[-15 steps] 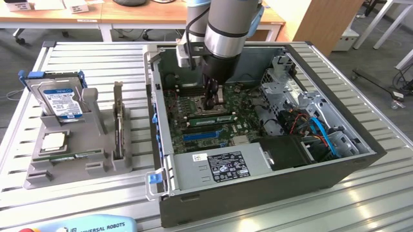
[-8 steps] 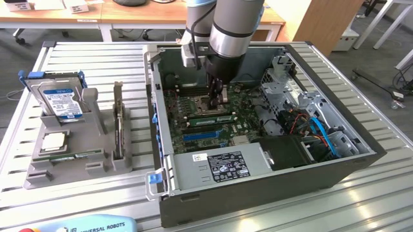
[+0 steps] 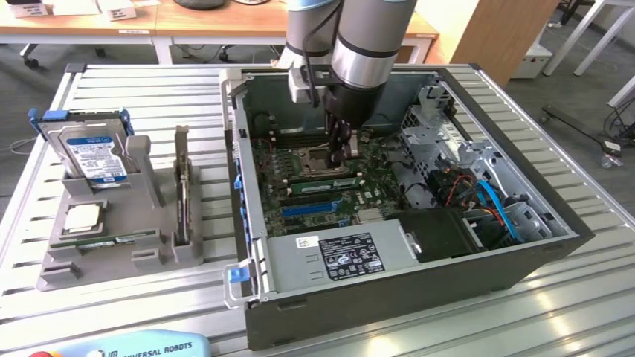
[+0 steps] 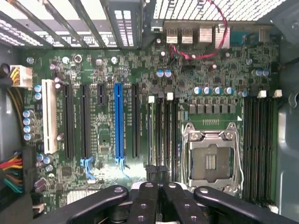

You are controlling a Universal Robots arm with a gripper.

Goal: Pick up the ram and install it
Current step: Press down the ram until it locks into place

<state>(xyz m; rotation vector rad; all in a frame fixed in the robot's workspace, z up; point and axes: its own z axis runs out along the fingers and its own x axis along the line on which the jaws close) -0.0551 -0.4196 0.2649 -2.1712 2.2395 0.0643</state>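
Observation:
The ram [image 3: 323, 182] is a narrow green stick standing on edge in a memory slot of the motherboard [image 3: 297, 201], inside the open computer case [image 3: 397, 297]. In the wrist view the ram [image 4: 151, 135] shows as the lighter strip in the slot nearest the black expansion slots, beside the bare processor socket [image 4: 210, 161]. My gripper [image 3: 343, 158] reaches down into the case just above the ram's far end. Its black fingers [image 4: 145, 200] are pressed together and the gripper [image 4: 157, 191] is shut with nothing between them.
On the exterior view's left a grey fixture [image 3: 59, 275] holds a hard drive [image 3: 94, 152], a silver processor [image 3: 85, 216], a dark expansion card [image 3: 181, 197] and a thin green strip [image 3: 104, 241]. Case walls, the drive cage [image 3: 436, 126] and the power supply [image 3: 343, 256] hem the gripper in.

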